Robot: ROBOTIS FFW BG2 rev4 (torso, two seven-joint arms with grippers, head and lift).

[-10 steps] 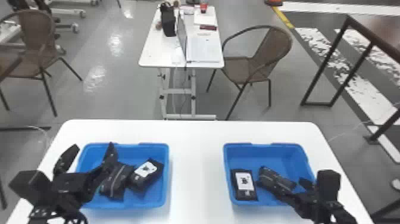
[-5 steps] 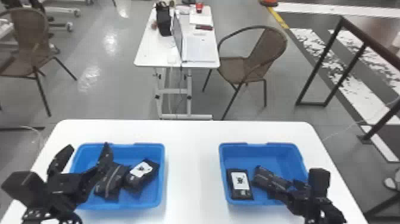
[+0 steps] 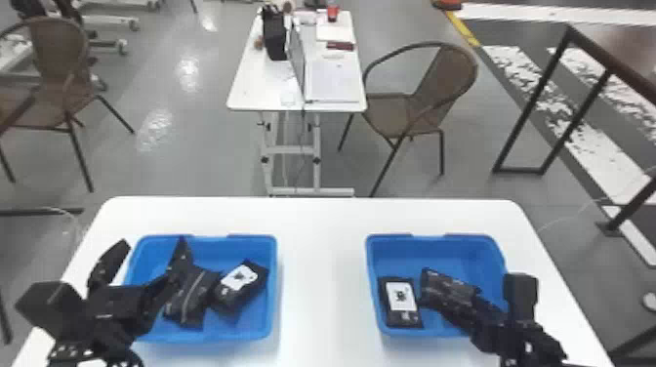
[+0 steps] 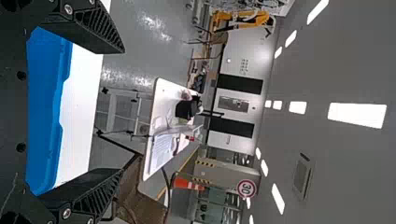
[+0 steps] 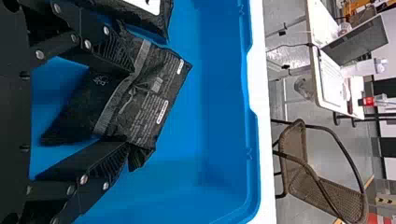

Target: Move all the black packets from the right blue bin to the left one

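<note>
Evenly split, you have four black packets (image 3: pixel 402 302), two per side.
Your right gripper (image 3: pixel 464 303) pinches one in the right bin (image 3: pixel 478 250); your left gripper (image 3: pixel 153 243), two fingers spread, hovers by the left bin (image 3: pixel 271 273).

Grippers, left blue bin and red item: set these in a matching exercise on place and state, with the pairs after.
Things
1. Left gripper
2. Right gripper
3. Left blue bin
4. Red item

Place or state
A. Two black packets show inside
B. On the far white table
C. Jaws wide apart, holding nothing
D. At the right blue bin, jaws on either side of a third packet

Pairs: 1-C; 2-D; 3-A; 4-B
</note>
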